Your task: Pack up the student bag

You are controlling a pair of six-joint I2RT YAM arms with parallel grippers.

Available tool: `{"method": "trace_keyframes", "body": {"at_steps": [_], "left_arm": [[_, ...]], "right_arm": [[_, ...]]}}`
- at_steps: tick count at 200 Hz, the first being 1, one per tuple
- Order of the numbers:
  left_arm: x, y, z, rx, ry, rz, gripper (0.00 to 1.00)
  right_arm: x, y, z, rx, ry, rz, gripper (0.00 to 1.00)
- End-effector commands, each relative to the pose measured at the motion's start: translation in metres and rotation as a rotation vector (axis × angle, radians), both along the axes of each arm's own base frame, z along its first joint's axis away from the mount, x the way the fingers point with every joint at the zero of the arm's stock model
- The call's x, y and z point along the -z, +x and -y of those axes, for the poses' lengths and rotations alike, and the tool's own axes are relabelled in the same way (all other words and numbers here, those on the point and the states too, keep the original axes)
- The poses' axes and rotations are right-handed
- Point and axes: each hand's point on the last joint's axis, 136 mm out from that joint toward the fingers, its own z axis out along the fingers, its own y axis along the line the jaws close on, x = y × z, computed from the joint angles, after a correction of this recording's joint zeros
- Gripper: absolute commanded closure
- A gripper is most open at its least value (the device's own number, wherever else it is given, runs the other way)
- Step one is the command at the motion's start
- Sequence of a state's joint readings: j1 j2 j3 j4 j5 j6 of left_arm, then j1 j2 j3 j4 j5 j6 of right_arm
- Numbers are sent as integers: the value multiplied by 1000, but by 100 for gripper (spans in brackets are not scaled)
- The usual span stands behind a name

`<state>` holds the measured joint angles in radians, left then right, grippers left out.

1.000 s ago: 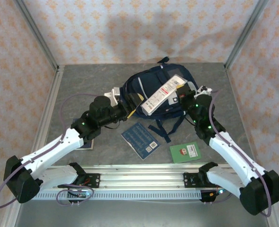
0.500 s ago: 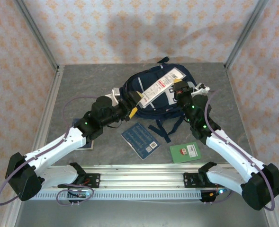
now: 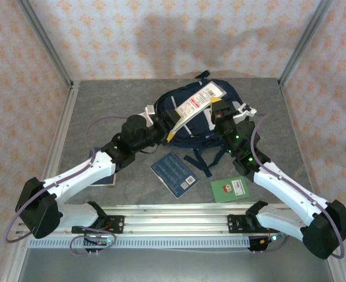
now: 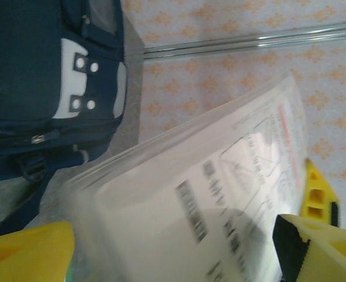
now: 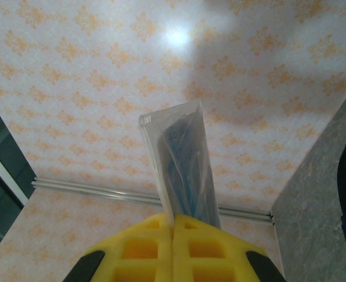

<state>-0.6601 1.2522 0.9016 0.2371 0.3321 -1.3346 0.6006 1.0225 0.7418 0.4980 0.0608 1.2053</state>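
Note:
The navy student bag (image 3: 199, 120) lies at the back middle of the table, its white patches in the left wrist view (image 4: 73, 76). A clear plastic packet with a white printed label (image 3: 193, 106) hangs tilted above the bag. My right gripper (image 3: 218, 109) is shut on its upper right end, and the packet (image 5: 181, 158) sticks up out of the closed yellow fingers (image 5: 173, 223). My left gripper (image 3: 168, 127) is at the packet's lower left end. Its yellow fingers (image 4: 26, 252) stand wide apart, with the packet (image 4: 208, 194) spanning the gap between them.
A blue booklet (image 3: 174, 174) and a green card (image 3: 229, 189) lie on the grey table in front of the bag. The bag's dark straps (image 3: 202, 158) trail toward them. A dark flat item (image 3: 105, 179) sits under the left arm. Patterned walls close the back and sides.
My right gripper has kept hold of the packet above the bag and carried it a little back and up. My left arm has reached forward to the packet's lower end.

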Motion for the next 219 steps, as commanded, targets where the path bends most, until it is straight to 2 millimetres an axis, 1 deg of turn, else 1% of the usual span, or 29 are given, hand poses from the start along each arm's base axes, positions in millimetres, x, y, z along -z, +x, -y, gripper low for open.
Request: {"method": "trace_keyframes", "body": {"at_steps": [1,38,54,78,132,146,155,176,201,211,219], "left_arm": [[-39,9,-3,-30,-46,103,16],[-46,13,-9,-50,-42,134,35],[-47,14,-8,-45,-48,139,42],[-48,13,-7,-38,-51,146,55],[-50,8,-15,-52,-13,175,74],[-51,6,-16,-51,-8,179,76],[-50,5,-18,-53,2,179,78],[-47,4,-24,-71,21,179,81],[-45,3,-35,-92,53,176,82],[-42,2,-42,-107,86,172,82],[-39,1,-49,-123,118,172,82]], "right_arm": [[-7,-3,2,9,48,38,100],[10,-6,0,-2,50,11,100],[18,-7,-2,-8,45,-2,100],[29,-7,-1,-1,34,-17,100],[46,-7,1,12,11,-46,100],[50,-6,2,17,-3,-58,100],[52,-6,2,18,-19,-65,95],[56,-7,0,9,-53,-74,80],[67,-8,1,15,-143,-119,59],[73,-9,3,17,-194,-151,54],[77,-10,4,17,-228,-170,52]]}}
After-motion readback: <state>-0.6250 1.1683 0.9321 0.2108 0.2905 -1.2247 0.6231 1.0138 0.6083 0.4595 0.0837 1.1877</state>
